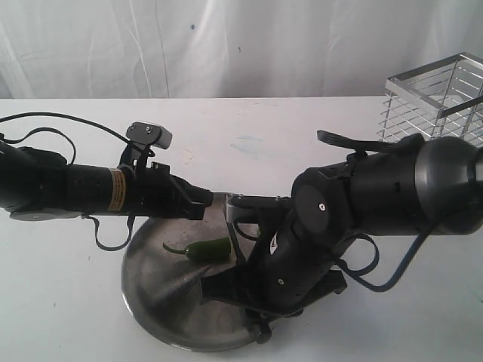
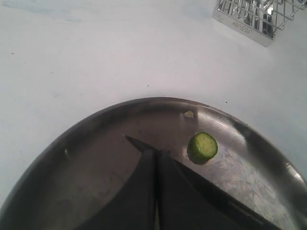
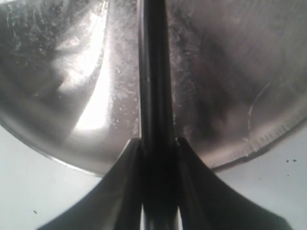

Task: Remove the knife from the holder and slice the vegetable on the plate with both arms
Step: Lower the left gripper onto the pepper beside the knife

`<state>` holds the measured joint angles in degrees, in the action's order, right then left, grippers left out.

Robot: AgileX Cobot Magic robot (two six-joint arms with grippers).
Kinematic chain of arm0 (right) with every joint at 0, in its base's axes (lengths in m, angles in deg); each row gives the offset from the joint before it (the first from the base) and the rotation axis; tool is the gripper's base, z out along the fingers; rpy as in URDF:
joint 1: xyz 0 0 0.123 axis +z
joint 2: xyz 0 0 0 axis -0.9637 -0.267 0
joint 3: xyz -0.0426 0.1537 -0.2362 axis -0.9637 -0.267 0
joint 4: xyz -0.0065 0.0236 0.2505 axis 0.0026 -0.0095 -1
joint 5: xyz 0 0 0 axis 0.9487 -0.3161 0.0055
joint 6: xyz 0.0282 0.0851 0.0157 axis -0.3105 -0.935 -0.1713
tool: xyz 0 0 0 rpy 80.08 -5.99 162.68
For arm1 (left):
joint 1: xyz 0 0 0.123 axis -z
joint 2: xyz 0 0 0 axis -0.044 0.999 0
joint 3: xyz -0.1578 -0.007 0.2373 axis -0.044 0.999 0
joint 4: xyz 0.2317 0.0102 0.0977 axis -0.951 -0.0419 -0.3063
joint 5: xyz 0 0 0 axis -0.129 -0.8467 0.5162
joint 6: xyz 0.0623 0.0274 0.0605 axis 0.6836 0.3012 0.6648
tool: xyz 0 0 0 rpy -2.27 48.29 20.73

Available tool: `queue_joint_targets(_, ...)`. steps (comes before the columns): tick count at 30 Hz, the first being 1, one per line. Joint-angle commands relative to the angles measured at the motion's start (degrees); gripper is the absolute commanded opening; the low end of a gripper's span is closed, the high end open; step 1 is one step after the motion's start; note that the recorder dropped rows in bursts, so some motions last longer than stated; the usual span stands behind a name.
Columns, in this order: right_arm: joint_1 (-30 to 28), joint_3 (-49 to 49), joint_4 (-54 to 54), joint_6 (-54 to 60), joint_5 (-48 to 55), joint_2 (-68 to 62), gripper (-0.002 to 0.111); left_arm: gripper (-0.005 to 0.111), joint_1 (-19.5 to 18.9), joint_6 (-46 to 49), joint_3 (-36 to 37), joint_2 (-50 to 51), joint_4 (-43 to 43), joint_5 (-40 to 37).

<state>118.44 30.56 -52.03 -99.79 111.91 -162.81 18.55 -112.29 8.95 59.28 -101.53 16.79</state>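
Note:
On the scuffed metal plate (image 1: 147,298) lies the dark green vegetable (image 1: 205,250), stem pointing left. From the right, my right gripper (image 1: 225,285) reaches low over the plate, shut on the knife (image 1: 179,285), whose blade points to the back just past the vegetable's right end. The right wrist view shows the knife (image 3: 153,72) running straight out between the right gripper's (image 3: 157,141) fingers. My left gripper (image 1: 205,204) hovers just behind the vegetable. In its wrist view the left gripper (image 2: 157,152) is shut and empty, with the knife (image 2: 216,189) passing under it. That view does not show the vegetable.
The chrome wire holder (image 1: 438,94) stands at the back right of the white table (image 1: 60,302); it also shows as holder (image 2: 254,17). A round green cut slice (image 2: 202,146) and a small crumb (image 2: 189,114) lie on the plate (image 2: 72,158).

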Motion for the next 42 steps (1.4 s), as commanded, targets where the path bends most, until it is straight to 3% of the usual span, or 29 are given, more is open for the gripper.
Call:
queue_joint_targets(1, 0.9, 0.3, -0.4, 0.7, 0.9, 0.2, 0.000, 0.000, 0.1, 0.8, -0.3, -0.2, 0.0, 0.0)
queue_joint_targets(42, 2.3, 0.3, 0.6, -0.8, -2.0, -1.3, 0.000, 0.000, 0.1, 1.9, -0.3, 1.6, 1.2, 1.9)
